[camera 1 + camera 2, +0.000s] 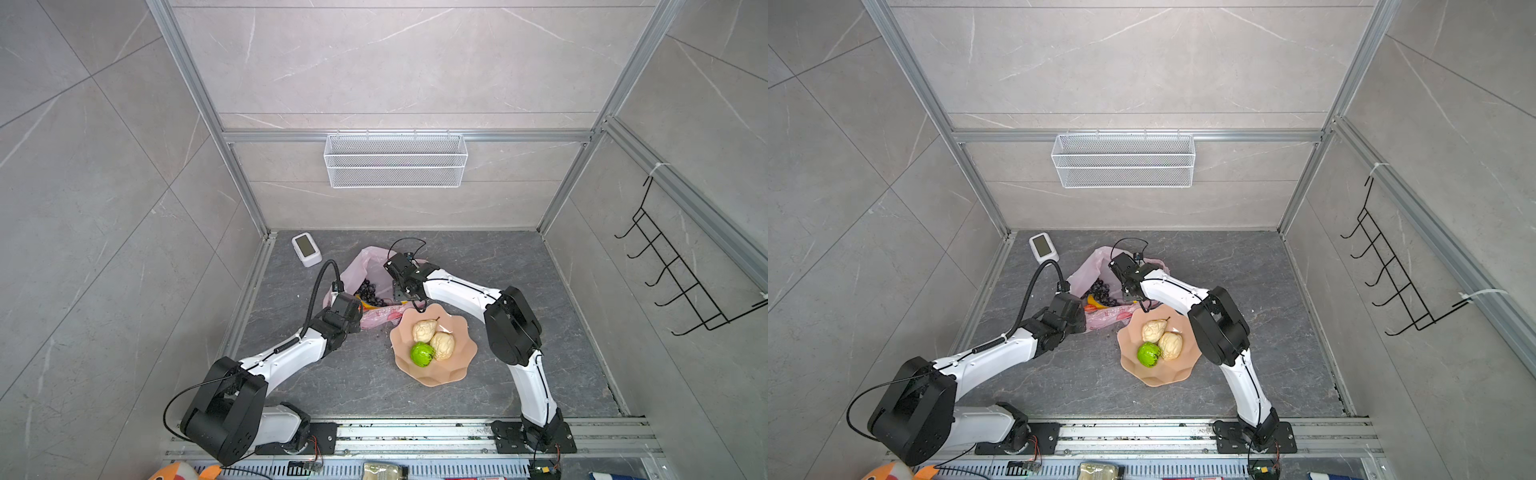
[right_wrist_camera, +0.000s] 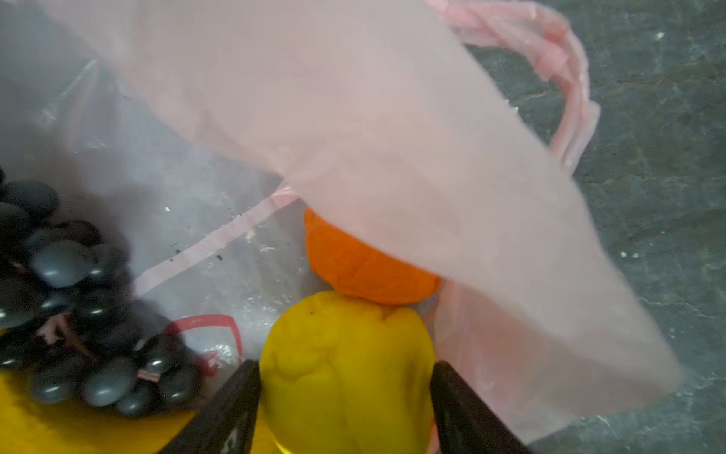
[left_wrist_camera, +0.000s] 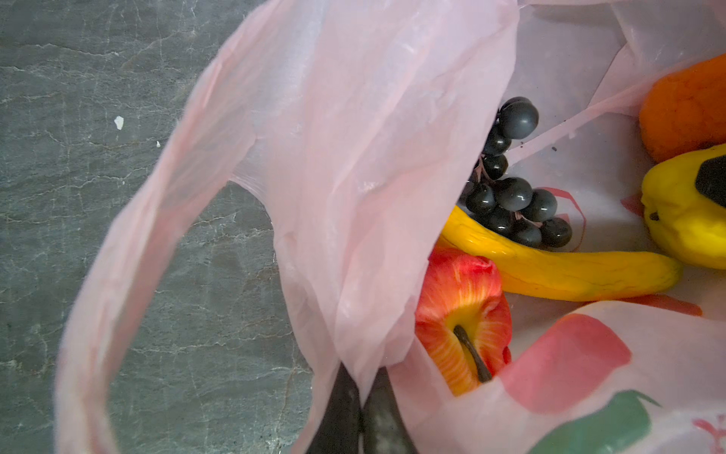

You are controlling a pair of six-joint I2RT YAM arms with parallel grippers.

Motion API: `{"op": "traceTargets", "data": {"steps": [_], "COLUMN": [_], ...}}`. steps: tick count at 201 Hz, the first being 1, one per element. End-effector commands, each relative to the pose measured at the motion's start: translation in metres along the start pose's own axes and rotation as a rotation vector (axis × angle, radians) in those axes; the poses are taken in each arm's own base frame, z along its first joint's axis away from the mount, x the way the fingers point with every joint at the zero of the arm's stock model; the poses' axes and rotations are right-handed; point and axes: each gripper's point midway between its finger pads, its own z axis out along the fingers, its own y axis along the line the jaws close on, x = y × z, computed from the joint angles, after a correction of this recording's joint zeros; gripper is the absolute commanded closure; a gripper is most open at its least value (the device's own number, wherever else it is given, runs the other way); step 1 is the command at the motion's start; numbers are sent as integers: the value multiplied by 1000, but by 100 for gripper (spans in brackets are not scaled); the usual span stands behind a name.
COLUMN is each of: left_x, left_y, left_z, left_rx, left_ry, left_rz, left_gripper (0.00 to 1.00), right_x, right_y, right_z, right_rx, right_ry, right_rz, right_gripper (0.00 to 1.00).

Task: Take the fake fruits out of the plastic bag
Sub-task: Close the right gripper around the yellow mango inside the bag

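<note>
**Right wrist view: right gripper [image 2: 345,369] astride the yellow fruit [image 2: 343,334] in the plastic bag [image 2: 393,118]**

The right gripper's jaws stood spread wide, one finger on each side of the yellow fruit, which rested on the bag's lower film. Whether the pads pressed it could not be told. The fruit lay directly ahead between the fingers, its far end touching the orange fruit [image 2: 365,263]. The grape bunch [image 2: 78,314] lay off to one side, and the bag's upper film overhung the orange fruit. In the left wrist view, the left gripper [image 3: 361,397] was pinched closed on the bag's rim beside the banana [image 3: 558,271] and red apple [image 3: 459,314]. In both top views, beige fruits [image 1: 441,345] and a green fruit [image 1: 422,354] already lay on the plate [image 1: 432,376]. The right arm was judged nearer, needing only to close across the yellow fruit's width.
</note>
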Motion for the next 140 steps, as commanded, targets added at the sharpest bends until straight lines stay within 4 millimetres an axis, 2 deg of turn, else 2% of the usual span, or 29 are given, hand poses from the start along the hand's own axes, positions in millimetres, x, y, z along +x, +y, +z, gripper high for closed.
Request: {"op": "traceTargets", "data": {"steps": [1,48,111,140], "left_x": [-12,-11,-12,-12], "left_y": [-4,-3,-2,-2], "left_z": [-4,-3,-4,-3], "left_rx": [4,0,-3,-5], "left_ry": [-31,-28,-35,-31], "left_rz": [6,6,5,8], "left_gripper": [100,100,100,100], "right_x": [11,12,18,10], "right_y": [-12,-1,-10,-6], "right_z": [12,19,30,22], "right_rx": [70,38,112,87], "right_ry": [49,69,109,88], "right_rz": [-40,-53,-113,-108], "right_gripper": [29,28,26,36]}}
